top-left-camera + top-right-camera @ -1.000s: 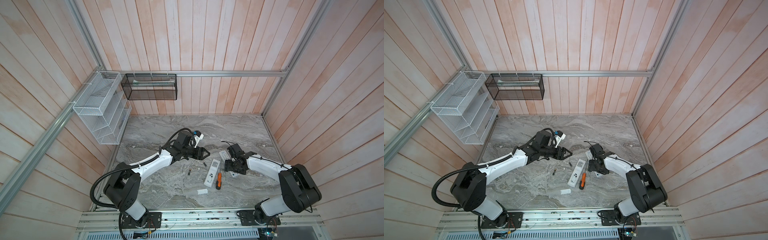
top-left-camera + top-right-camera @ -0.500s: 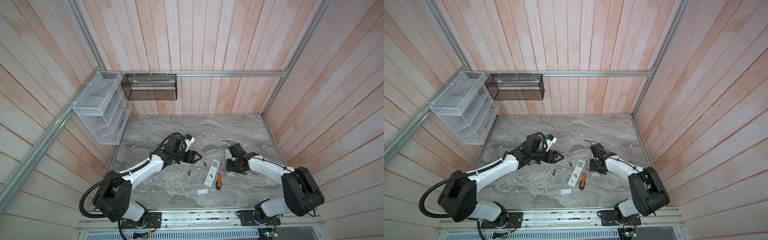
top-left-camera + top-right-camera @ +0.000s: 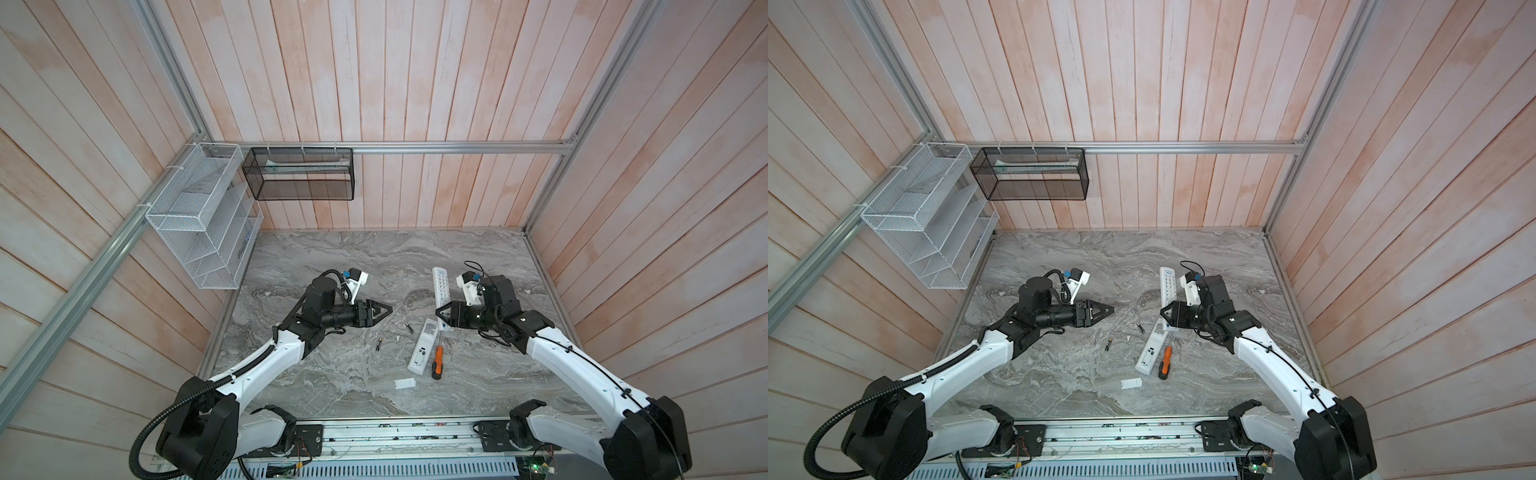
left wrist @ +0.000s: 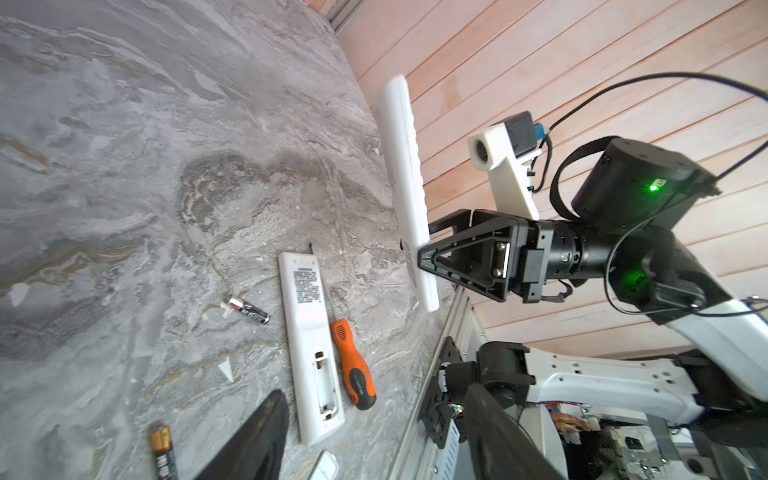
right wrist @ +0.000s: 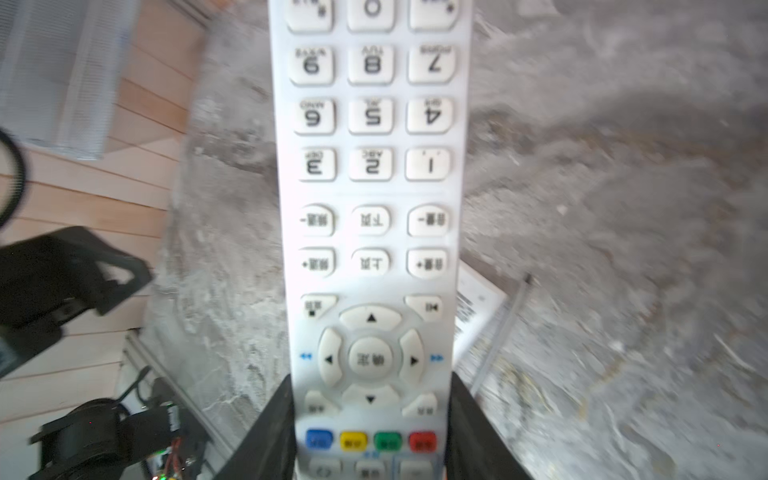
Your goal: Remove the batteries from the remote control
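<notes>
My right gripper (image 3: 439, 314) (image 5: 370, 436) is shut on the lower end of a white remote control (image 3: 441, 286) (image 3: 1166, 286) (image 5: 370, 208), held off the table with its keypad toward the right wrist camera. A second white remote (image 3: 423, 347) (image 4: 309, 340) lies face down, its battery bay open and empty. Two batteries lie loose on the marble, one (image 3: 409, 328) (image 4: 249, 310) near that remote, one (image 3: 378, 344) (image 4: 164, 453) further left. My left gripper (image 3: 388, 310) (image 4: 374, 440) hovers open and empty left of them.
An orange-and-black screwdriver (image 3: 436, 363) (image 4: 353, 370) lies beside the face-down remote. A small white cover (image 3: 405, 383) rests near the table's front. A white wire rack (image 3: 199, 216) and a black mesh basket (image 3: 299, 174) hang on the back left walls.
My right gripper has closed on the remote and lifted it off the table. My left arm has drawn back a little to the left, still open.
</notes>
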Robot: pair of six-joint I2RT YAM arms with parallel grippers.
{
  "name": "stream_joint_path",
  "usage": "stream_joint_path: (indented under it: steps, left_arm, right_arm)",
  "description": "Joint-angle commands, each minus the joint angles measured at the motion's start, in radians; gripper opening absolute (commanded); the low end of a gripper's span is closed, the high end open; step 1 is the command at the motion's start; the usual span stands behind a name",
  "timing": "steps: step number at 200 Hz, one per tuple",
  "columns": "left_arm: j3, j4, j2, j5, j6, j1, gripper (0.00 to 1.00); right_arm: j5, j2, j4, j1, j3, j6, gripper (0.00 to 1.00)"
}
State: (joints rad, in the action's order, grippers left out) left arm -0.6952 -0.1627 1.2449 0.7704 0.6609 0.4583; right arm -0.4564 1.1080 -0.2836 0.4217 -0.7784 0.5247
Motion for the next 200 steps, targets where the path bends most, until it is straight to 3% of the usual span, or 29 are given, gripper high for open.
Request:
stream_joint_path:
  steps: [1, 41, 87, 164, 200]
  left_arm:
    - [0.029, -0.269, -0.017, 0.074, 0.169, -0.002, 0.7]
    - [0.082, -0.57, -0.023, 0.068, 0.339, 0.005, 0.77]
    - [0.095, -0.804, 0.017, 0.069, 0.437, 0.044, 0.86]
    - [0.094, -0.648, -0.026, 0.028, 0.346, 0.063, 0.91]
    - [0.104, -0.759, 0.006, 0.025, 0.406, 0.076, 0.94]
  right_arm:
    - [-0.243, -0.009, 0.194, 0.014, 0.012, 0.052, 0.21]
    - [-0.386, 0.023, 0.344, 0.092, -0.002, 0.119, 0.2]
    - [-0.429, 0.053, 0.455, 0.187, -0.028, 0.178, 0.2]
    - [-0.443, 0.04, 0.549, 0.215, -0.025, 0.255, 0.17]
    - [-0.478, 0.045, 0.634, 0.227, -0.015, 0.311, 0.17]
